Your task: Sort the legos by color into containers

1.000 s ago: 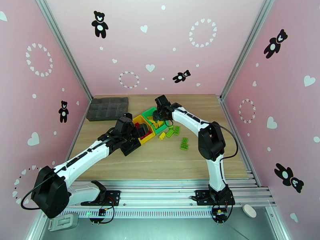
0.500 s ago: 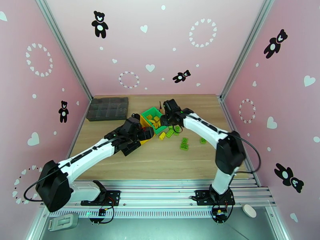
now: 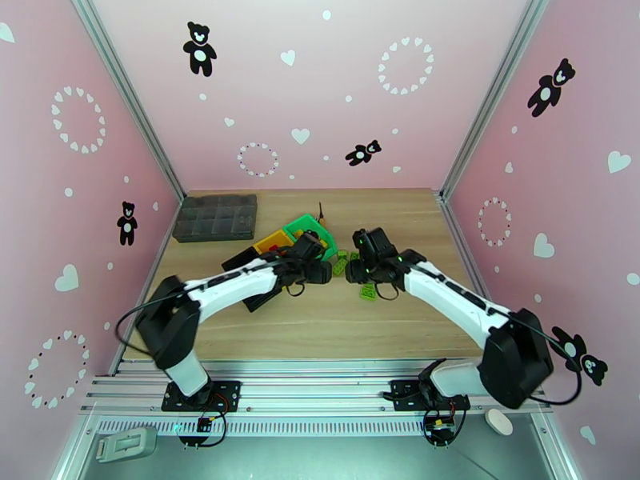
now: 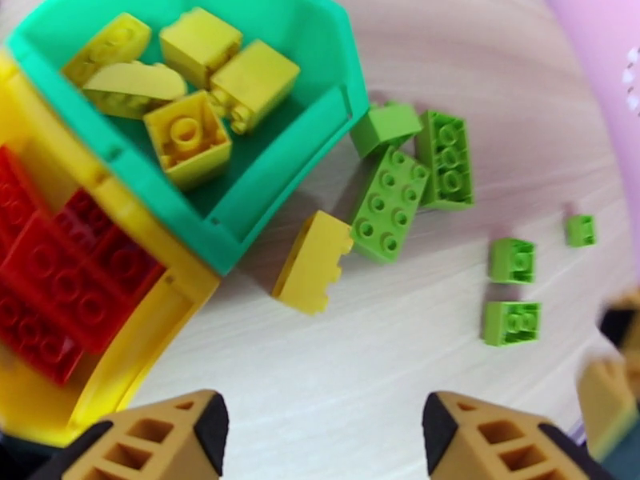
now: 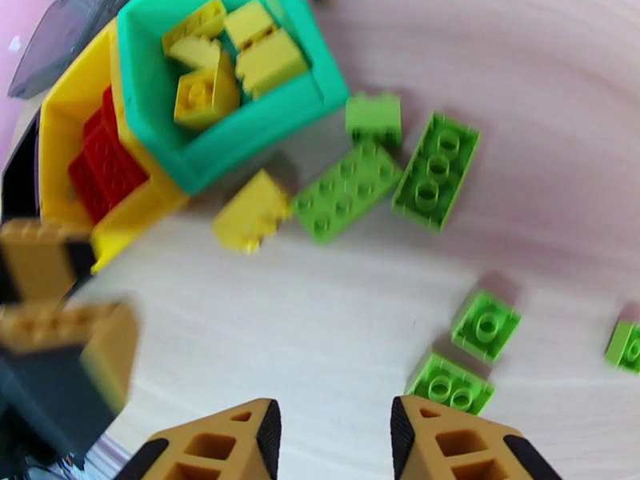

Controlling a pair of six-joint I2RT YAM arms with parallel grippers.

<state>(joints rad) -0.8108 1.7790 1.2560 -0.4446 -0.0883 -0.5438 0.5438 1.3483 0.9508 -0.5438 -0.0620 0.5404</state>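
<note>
1. A second ago the left claw [image 3: 322, 271] hung over the black and yellow bins. It has since swung across and now hangs just past the green bin [image 4: 272, 182], above bare table [image 4: 360, 370].
2. The right claw [image 3: 358, 271] has come off the green bin and now hovers over the loose green bricks [image 4: 388, 203] to the right of that bin.
3. The left claw's fingers are spread wide with nothing between them. The right claw's fingers are also apart, with a narrower gap, and hold nothing.
4. The green bin holds only yellow bricks [image 4: 188, 138]; five can be counted.
5. The yellow bin [image 4: 136, 330], joined to the green bin's left side, holds red bricks [image 4: 60, 282].
6. The black bin [image 3: 240, 259], beyond the yellow bin from the green one, is mostly hidden by the left arm, so its contents cannot be told.
7. One loose yellow brick [image 4: 314, 262] lies on the table just beside the green bin's near wall. Of the six green bricks, three cluster near that bin's corner and three lie farther off.
</note>
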